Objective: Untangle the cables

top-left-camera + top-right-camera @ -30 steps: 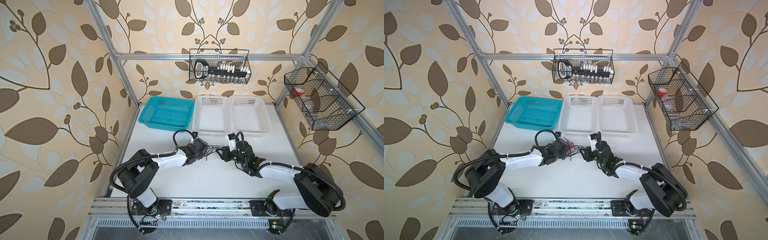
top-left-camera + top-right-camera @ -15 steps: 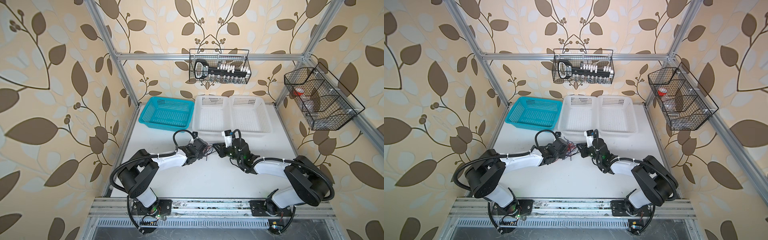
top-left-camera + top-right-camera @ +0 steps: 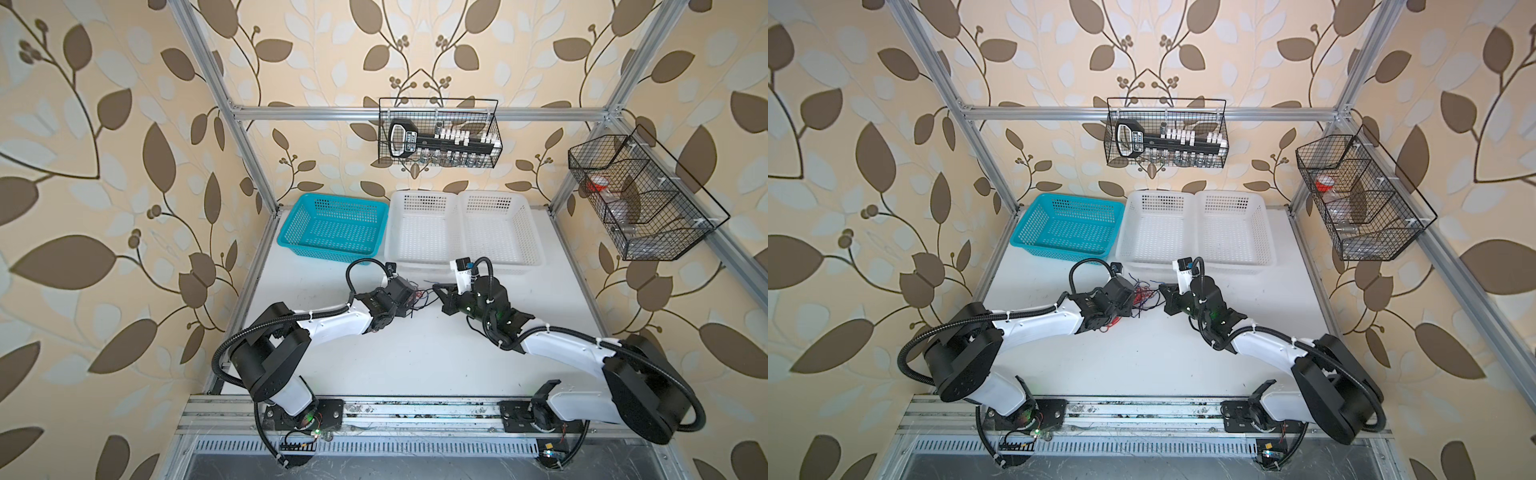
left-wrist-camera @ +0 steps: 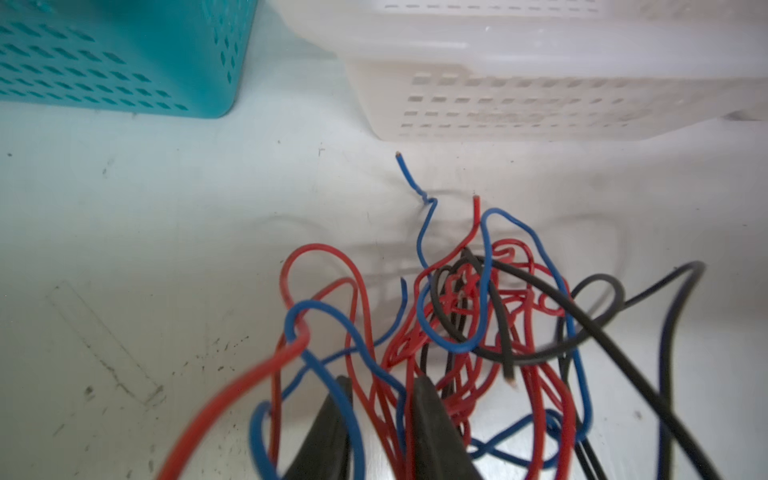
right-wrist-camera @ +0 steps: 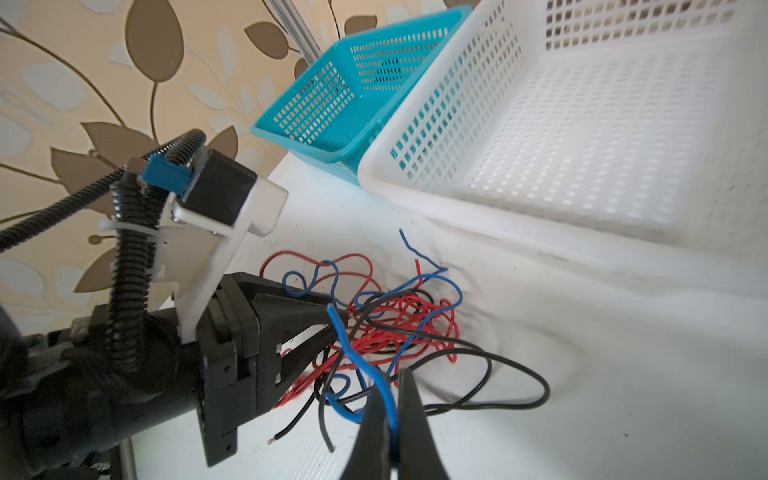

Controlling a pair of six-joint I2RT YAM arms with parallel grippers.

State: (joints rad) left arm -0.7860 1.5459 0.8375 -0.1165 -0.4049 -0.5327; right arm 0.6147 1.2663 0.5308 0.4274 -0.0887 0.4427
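Working on counter (image 3: 415, 357), just in front of white basket (image 3: 422, 232), with cables (image 3: 1144, 293) knotted between both arms. Straddling red strands with left gripper (image 4: 382, 380), partly spread, not clamping; pinching blue cable (image 5: 343, 332) with right gripper (image 5: 390, 384), pressed together. Probably needing next a right-arm pull back from knot, along blue cable's line away from left gripper.

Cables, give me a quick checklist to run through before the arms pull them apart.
1. Grip: right end effector shut on the blue cable: ok.
2. Anchor: left end effector has its jaws apart around red strands of the cables: not ok.
3. Route of the blue cable through the knot: cannot tell.
4. Clearance from the white basket: ok, the cables lie short of it.
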